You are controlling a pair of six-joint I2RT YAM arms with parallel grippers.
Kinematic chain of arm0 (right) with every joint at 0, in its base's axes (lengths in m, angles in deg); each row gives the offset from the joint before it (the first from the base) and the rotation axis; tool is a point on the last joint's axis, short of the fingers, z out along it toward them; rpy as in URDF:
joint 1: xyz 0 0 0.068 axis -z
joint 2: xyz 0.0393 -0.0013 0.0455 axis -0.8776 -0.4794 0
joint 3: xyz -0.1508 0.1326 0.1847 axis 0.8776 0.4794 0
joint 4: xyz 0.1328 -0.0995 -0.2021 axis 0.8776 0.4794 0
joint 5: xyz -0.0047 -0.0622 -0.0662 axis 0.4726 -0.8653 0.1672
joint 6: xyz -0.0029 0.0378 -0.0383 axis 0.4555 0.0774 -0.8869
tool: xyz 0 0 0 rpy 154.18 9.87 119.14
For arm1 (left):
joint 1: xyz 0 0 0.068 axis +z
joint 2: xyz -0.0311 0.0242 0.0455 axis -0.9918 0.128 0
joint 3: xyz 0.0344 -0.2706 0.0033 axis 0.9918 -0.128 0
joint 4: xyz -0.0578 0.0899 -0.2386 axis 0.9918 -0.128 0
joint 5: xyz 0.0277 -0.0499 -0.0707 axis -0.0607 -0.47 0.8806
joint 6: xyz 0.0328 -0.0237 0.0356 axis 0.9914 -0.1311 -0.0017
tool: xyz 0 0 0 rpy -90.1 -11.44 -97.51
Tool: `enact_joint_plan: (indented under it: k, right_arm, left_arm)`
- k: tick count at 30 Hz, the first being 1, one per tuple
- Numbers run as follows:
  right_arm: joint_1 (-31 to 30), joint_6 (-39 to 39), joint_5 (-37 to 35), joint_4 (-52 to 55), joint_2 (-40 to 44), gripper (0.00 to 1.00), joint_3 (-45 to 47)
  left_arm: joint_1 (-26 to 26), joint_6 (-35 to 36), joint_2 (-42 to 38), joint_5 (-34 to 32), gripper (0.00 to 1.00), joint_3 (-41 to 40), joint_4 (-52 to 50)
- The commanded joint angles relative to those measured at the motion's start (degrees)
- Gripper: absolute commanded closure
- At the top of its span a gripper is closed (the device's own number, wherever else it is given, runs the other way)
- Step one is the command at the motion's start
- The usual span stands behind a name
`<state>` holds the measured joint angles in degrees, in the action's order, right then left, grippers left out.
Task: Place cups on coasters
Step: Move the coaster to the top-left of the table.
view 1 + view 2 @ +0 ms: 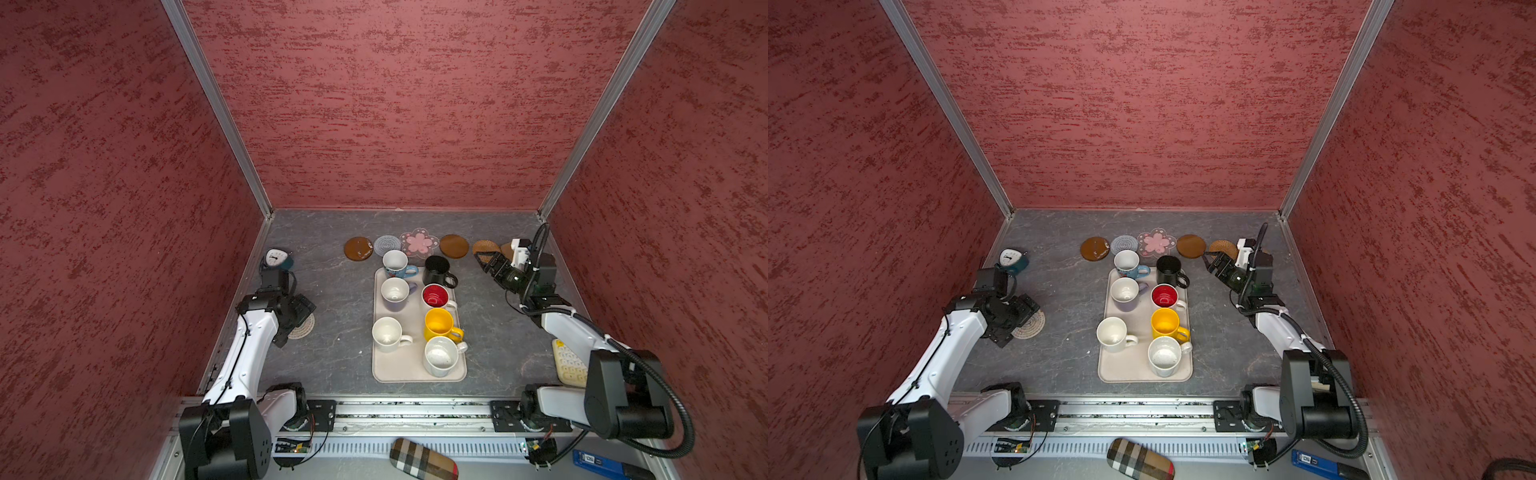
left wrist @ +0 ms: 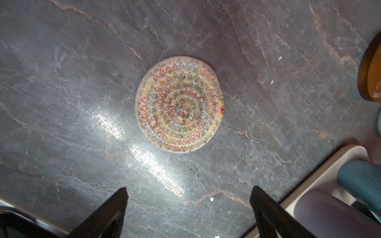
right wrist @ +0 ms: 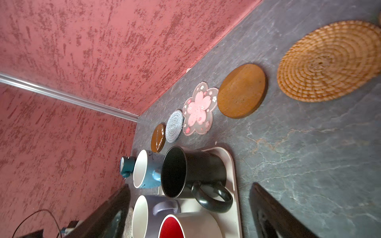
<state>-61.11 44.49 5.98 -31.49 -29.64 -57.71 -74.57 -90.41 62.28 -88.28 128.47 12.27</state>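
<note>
**Left gripper [image 2: 189, 188] and right gripper [image 3: 190, 184] gaped empty**

Left gripper hovered above a pale spiral coaster [image 2: 179, 104] on the left of the table [image 1: 345, 357]. Right gripper hung far right, near the wicker coaster [image 3: 329, 61]. Cups [image 1: 437, 324] crowded the beige tray [image 1: 399, 370] at centre, none on the far row of coasters [image 1: 419, 243].

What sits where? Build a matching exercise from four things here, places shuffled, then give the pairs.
1 black ceramic mug
2 pink flower-shaped coaster
3 pale stitched round coaster
4 yellow ceramic mug

A tabletop by the left gripper
B beige rectangular tray, far end
C row near the back wall
D tray, between red-lined mug and plain white mug

Pairs: 1-B, 2-C, 3-A, 4-D
</note>
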Motion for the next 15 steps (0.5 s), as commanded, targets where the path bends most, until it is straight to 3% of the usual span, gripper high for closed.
enact_joint_plan:
  k: [1, 15]
  right_arm:
    - [-0.25, 3.33, 3.50, -7.59, 2.30, 0.03, 1.09]
    - [-0.23, 6.65, 1.97, -10.93, 7.59, 0.01, 4.15]
  left_arm:
    - [0.92, 0.24, 2.16, -0.42, 0.09, -0.63, 2.65]
    - [1.94, 0.68, 13.85, -4.22, 0.23, 0.67, 6.99]
